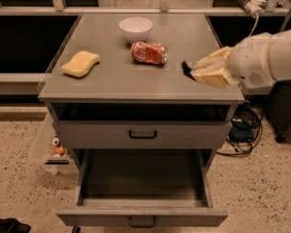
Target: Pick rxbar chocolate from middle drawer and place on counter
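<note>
My gripper hangs over the right edge of the counter, its cream fingers pointing left. A small black flat end, the rxbar chocolate, sticks out from between the fingertips well above the counter top. Most of the bar is hidden by the fingers. The middle drawer, the lowest one, is pulled out and its inside shows nothing in it.
On the counter lie a white bowl at the back, a crushed red soda can in the middle and a yellow sponge at the left. The drawer above is closed. Cables lie on the floor at the right.
</note>
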`<state>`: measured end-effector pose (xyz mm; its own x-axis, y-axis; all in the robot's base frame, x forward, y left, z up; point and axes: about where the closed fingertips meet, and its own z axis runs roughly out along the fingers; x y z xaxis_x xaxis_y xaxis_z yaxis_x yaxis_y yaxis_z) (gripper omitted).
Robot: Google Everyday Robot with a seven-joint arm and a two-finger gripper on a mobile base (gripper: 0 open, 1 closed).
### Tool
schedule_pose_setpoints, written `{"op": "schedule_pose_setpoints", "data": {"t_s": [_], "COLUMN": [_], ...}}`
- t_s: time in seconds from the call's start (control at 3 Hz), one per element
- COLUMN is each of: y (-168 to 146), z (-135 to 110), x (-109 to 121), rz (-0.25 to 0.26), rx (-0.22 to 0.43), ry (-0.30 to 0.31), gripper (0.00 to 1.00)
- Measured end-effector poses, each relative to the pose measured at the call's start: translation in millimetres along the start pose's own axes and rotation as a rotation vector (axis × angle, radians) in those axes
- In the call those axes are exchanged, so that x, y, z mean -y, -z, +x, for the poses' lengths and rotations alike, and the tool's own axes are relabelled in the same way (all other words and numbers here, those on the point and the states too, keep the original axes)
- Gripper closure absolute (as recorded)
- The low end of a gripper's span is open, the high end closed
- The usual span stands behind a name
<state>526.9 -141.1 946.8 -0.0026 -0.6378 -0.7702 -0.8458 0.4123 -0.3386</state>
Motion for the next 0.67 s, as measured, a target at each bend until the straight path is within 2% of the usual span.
{"op": "schedule_pose_setpoints", "data": {"t_s": [0.33,0.67], "y": [-54,-113], "z": [-23,-47], "x": [24,28], "rz": [-0.125,-0.243], "rx": [0.079,0.143], "ry": [0.071,0.123], "gripper": [1.00,1.00]}}
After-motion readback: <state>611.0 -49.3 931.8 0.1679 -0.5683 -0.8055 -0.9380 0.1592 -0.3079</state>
